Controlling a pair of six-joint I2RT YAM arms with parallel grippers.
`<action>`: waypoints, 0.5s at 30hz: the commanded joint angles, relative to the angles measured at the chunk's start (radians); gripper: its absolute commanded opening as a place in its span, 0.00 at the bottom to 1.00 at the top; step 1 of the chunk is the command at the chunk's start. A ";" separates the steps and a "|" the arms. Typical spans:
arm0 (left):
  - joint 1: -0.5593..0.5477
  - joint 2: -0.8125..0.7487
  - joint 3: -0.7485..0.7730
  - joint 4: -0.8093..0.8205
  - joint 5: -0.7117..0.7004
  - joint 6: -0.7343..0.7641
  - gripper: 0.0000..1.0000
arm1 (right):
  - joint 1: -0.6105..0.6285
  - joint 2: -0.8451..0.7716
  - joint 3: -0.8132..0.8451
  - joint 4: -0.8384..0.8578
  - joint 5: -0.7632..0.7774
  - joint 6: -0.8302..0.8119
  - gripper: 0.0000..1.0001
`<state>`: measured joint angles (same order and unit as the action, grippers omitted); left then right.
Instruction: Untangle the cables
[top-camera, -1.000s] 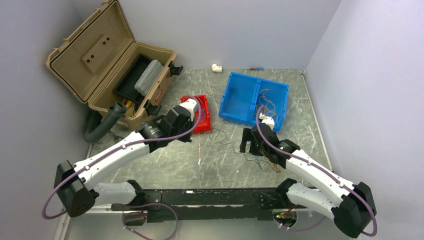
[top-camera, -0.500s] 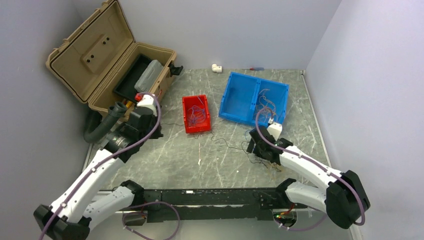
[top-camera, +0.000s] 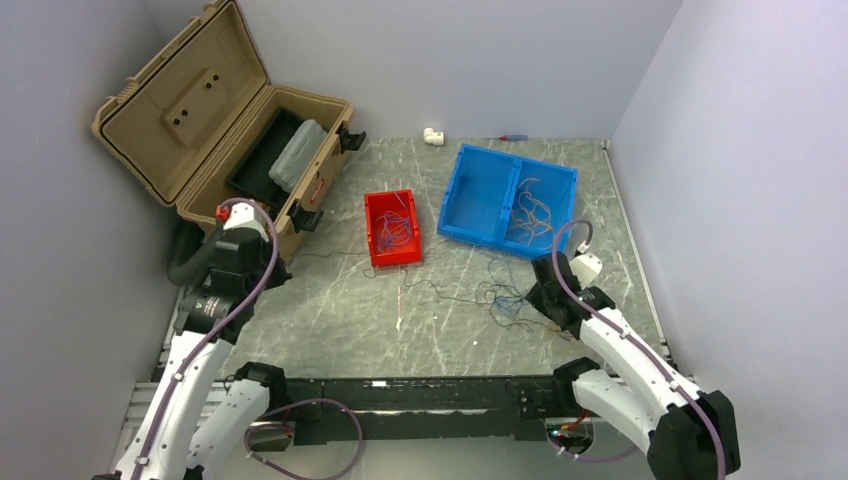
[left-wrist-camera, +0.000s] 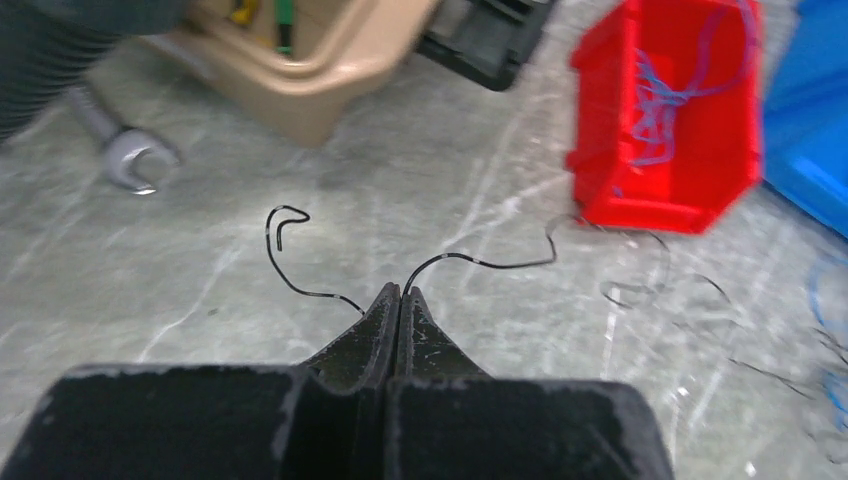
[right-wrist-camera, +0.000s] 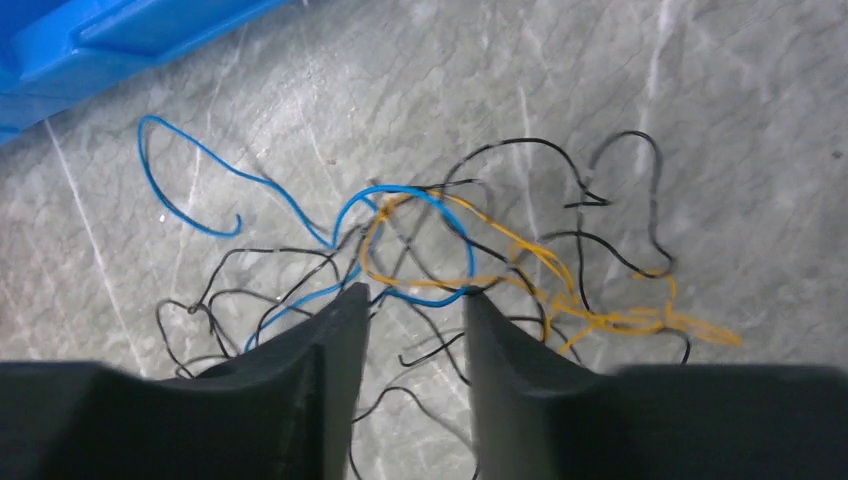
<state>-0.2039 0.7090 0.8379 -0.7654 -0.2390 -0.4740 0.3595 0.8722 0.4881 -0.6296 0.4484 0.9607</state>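
Left gripper (left-wrist-camera: 400, 300) is pinching fully closed on a black cable (left-wrist-camera: 480, 262), which is trailing across the table (left-wrist-camera: 200, 250) toward the red bin (left-wrist-camera: 592, 110). Right gripper (right-wrist-camera: 415, 310) is hovering with jaws roughly half spread, straddling the tangle of cables (right-wrist-camera: 450, 250) (blue, black, yellow-orange) lying on the table near the blue bin (top-camera: 478, 195), with a blue strand crossing the gap. More blue cables (left-wrist-camera: 660, 90) are sitting in the red bin, and pale cables (top-camera: 535, 215) are sitting in the blue bin's right-hand compartment as the top view shows it.

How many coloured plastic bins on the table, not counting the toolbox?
2. A small red bin at centre, with cables inside; a larger two-compartment blue bin to its right. None appears hidden.
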 joint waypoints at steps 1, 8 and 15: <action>0.004 -0.007 -0.053 0.169 0.323 0.076 0.00 | -0.004 0.026 0.009 0.064 -0.084 -0.090 0.27; -0.006 0.035 -0.115 0.276 0.563 0.068 0.00 | -0.004 0.015 0.040 0.084 -0.145 -0.180 0.34; -0.098 0.090 -0.100 0.256 0.511 0.082 0.00 | 0.001 0.031 0.072 0.137 -0.305 -0.333 0.74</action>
<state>-0.2504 0.7738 0.7147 -0.5537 0.2562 -0.4118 0.3595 0.8864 0.5072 -0.5507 0.2375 0.7227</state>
